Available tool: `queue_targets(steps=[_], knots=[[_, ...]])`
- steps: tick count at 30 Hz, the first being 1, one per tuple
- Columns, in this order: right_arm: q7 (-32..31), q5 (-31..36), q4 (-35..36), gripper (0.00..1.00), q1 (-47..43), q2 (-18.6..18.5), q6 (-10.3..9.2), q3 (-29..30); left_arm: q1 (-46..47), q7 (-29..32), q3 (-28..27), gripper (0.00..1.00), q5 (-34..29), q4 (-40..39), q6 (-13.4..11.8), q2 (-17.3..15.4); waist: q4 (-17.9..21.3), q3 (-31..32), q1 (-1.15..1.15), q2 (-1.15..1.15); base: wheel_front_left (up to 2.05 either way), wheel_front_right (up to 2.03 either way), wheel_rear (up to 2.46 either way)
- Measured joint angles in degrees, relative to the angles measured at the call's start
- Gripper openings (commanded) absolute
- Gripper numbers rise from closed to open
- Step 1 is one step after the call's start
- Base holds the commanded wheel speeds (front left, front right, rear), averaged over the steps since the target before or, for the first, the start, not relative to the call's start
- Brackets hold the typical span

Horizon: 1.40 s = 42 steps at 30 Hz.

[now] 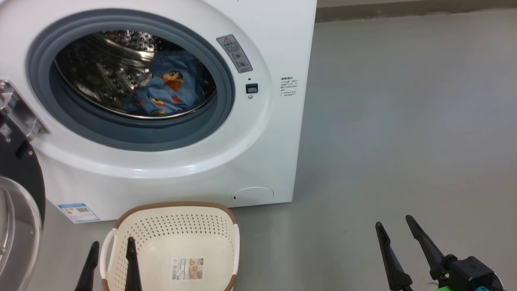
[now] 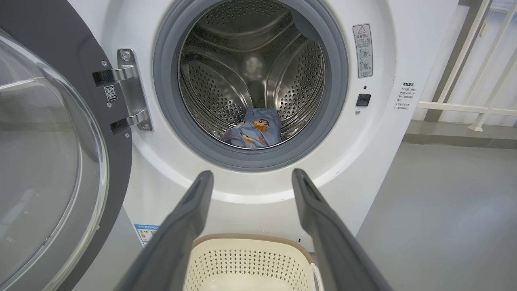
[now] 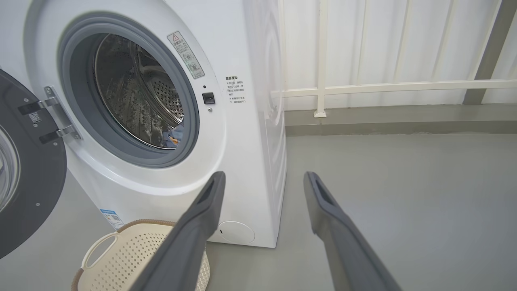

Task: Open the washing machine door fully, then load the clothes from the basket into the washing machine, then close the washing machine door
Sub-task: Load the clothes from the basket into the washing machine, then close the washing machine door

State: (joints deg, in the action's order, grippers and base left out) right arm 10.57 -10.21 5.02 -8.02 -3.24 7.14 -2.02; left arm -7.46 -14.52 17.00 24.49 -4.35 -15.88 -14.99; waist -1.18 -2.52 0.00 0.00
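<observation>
The white washing machine (image 1: pixel 266 137) stands with its door (image 1: pixel 18 210) swung wide open to the left, black rim and glass bowl showing (image 2: pixel 44 161). Light blue clothes (image 1: pixel 167 89) with cartoon faces lie inside the steel drum (image 2: pixel 254 131). The cream basket (image 1: pixel 177 246) sits on the floor before the machine with only a paper label on its bottom. My left gripper (image 1: pixel 111 246) hovers open over the basket's left handle, fingers (image 2: pixel 185 226) pointing at the drum. My right gripper (image 1: pixel 398 226) is open above bare floor at the lower right, fingers (image 3: pixel 202 218) apart.
Grey floor (image 1: pixel 404 121) stretches to the right of the machine. A white railing (image 3: pixel 363 87) and a low kerb run along the wall behind. The open door takes up the space at the left.
</observation>
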Motion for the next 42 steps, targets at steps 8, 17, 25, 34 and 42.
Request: queue_targets(steps=[8, 17, 25, 34, 42], knots=[[-0.49, 0.05, 0.68, 1.00, -0.57, 0.36, 0.00, 0.18, -0.75, 0.32, 0.12, 1.00, 0.07, 0.07, 0.00, -0.78, 0.35, 1.91, 0.00, 0.00, 0.00, 0.00, 0.00], [-0.98, 0.07, 1.04, 1.00, -1.69, 0.60, 0.00, 0.20, -0.75, 0.66, 0.54, 1.00, 0.33, 0.07, 0.00, -1.07, 0.37, 2.07, 0.00, 0.00, 0.00, 0.00, 0.00], [-0.98, 0.05, 1.03, 1.00, -1.70, 0.65, 0.00, 0.29, -0.75, 0.65, 0.81, 1.00, 0.43, 0.07, 0.00, -1.18, 0.39, 2.54, 0.00, 0.00, 0.00, 0.00, 0.00], [-0.98, 0.05, 1.04, 1.00, -1.70, 0.69, 0.00, 0.33, -0.75, 0.65, 1.13, 1.00, 0.43, 0.07, -0.01, -1.21, 0.21, 2.49, 0.00, 0.00, -0.03, 0.03, 0.00], [-0.99, 0.05, 1.04, 1.00, -1.69, 0.74, 0.00, 0.38, -0.72, 0.65, 1.24, 1.00, 0.43, 0.11, -0.07, -1.21, 0.08, 2.23, 0.01, 0.00, -0.92, 0.92, 0.00]])
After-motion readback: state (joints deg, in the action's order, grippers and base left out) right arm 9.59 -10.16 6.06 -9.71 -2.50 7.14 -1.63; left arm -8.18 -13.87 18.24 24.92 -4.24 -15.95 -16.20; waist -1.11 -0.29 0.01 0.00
